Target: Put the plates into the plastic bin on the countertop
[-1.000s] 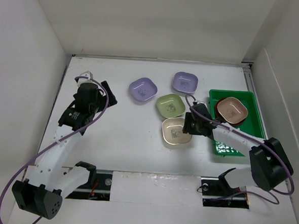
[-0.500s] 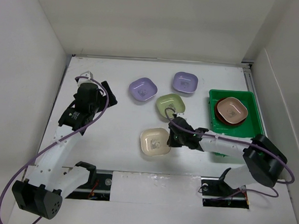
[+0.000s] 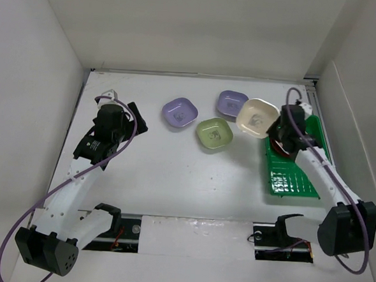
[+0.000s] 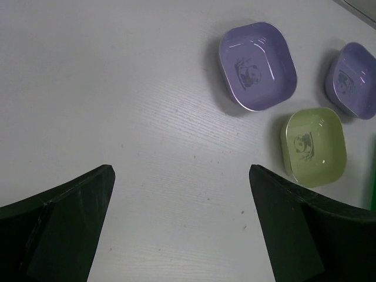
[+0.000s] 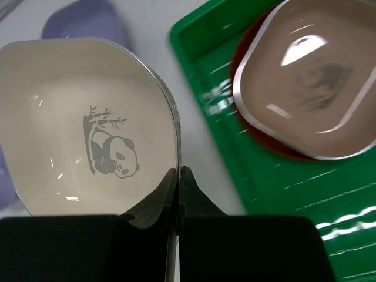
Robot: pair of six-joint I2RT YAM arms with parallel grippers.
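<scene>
- The right gripper [image 5: 177, 176] is pressed together on the rim of the cream dish [image 3: 258, 118] and pinches it.
- In the top view the cream dish is in the upper right. It is just left of the far left corner of the green bin [image 3: 298, 181].
- The left edge of the cream dish sits right by the second lavender dish [image 3: 231, 103]. From above they look like they touch.
- The left gripper [image 4: 181, 176] is spread wide and holds nothing. It hangs over bare countertop [image 3: 167, 172] in the left part of the top view.
- The bin lies at the right side of the countertop, close to the right white wall [image 3: 359, 113].
- The lower half of the bin shows only its gridded floor, so there is room there.
- The upper half of the bin holds the pinkish-tan dish [image 5: 311, 76]. It rests on a red plate [image 5: 264, 144].
- The middle and lower part of the countertop is a big bare patch.
- White walls close in the left, top and right sides.
- Lavender dishes: two. The first lavender dish [image 3: 179, 112] is well left of the second one.
- Green dish [image 3: 214, 133]: one, just below and between the two lavender ones.
- Cream: one. Pinkish-tan: one.
- Red: I see one edge, and I cannot tell if a second plate is under it.
</scene>
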